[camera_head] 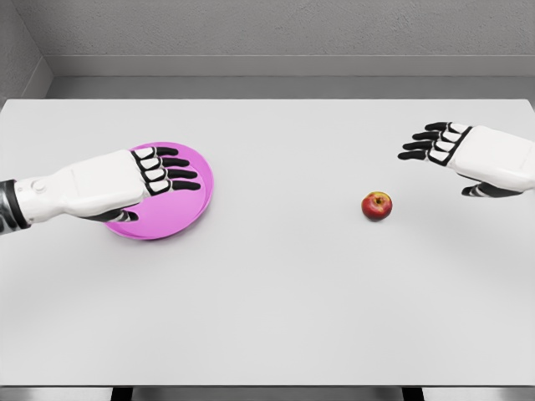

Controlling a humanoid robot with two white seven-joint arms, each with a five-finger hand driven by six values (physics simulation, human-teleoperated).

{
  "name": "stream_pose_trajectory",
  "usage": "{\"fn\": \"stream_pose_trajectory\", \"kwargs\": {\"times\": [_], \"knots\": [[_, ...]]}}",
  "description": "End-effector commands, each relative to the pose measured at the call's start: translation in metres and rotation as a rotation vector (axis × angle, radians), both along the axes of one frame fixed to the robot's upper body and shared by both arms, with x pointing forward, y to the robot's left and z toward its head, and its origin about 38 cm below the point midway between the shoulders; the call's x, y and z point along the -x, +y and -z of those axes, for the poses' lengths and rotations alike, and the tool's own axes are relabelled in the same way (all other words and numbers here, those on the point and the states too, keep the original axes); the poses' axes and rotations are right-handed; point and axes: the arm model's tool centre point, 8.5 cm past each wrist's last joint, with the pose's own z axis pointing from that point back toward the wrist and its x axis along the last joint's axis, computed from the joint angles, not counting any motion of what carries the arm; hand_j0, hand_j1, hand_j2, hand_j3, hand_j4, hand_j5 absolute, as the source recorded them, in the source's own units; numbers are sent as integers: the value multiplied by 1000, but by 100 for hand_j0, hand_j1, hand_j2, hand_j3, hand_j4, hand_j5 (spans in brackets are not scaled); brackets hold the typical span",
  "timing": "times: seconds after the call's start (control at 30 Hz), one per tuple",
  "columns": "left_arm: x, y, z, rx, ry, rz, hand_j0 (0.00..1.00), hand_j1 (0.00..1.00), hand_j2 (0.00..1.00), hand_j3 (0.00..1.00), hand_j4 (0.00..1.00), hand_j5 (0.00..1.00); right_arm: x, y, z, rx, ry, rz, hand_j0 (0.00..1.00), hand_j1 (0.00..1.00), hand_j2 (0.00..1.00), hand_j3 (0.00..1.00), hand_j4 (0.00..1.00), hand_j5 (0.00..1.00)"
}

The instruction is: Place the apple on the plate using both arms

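Observation:
A small red apple (377, 205) sits on the white table, right of centre. A magenta plate (194, 205) lies on the left side of the table. My left hand (167, 173) hovers over the plate with its fingers stretched out flat, open and holding nothing; it covers much of the plate's left part. My right hand (435, 142) is at the right edge, above and to the right of the apple, fingers spread and open, a clear gap away from the fruit.
The white table (276, 309) spans the whole view, with its front edge near the bottom. A grey wall and floor strip run behind its far edge.

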Motion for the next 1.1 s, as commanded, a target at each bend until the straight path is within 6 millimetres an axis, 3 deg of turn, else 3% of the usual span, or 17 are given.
{"fn": "stream_pose_trajectory", "kwargs": {"times": [0.0, 0.2, 0.37, 0.47, 0.53, 0.63, 0.73, 0.83, 1.0, 1.07], "knots": [[0, 0, 0, -5, 5, -1, 100, 100, 100, 100, 100, 100, 0, 0, -1, -6, 1, 0, 100, 100, 100, 100, 100, 100], [0, 1, 0, -9, 5, -3, 100, 100, 100, 100, 100, 100, 1, 6, -7, -19, -20, -17, 100, 100, 100, 100, 100, 100], [0, 1, 1, -27, 14, -3, 100, 100, 100, 100, 100, 100, -1, -6, -9, -73, 7, 26, 100, 100, 100, 100, 100, 100], [-1, 1, 0, -30, 13, -2, 100, 100, 100, 100, 100, 100, 8, 1, 22, 15, 368, 6, 100, 100, 100, 100, 100, 100], [-1, 1, 0, -31, 12, -2, 100, 100, 100, 100, 100, 100, 8, 17, 37, 59, 441, -45, 100, 100, 100, 100, 100, 100], [-1, 1, 0, -30, 12, -2, 100, 100, 100, 100, 100, 100, 5, 31, 39, 22, 438, -75, 100, 100, 100, 100, 100, 100], [-1, 1, 0, -33, 12, -2, 100, 100, 100, 100, 100, 100, -1, 40, 31, -12, 420, -93, 100, 100, 100, 100, 100, 100], [-1, 1, 0, -33, 12, -2, 100, 100, 100, 100, 100, 100, -8, 35, 19, -100, 429, -79, 100, 100, 100, 100, 100, 100], [-1, 0, 0, -32, 12, -1, 100, 100, 100, 100, 100, 100, -41, 29, 34, -166, 469, 71, 100, 100, 100, 100, 100, 100], [-1, 0, 0, -32, 11, -1, 100, 100, 100, 100, 100, 100, -44, 25, 39, -169, 478, 89, 100, 100, 100, 100, 100, 100]]}}
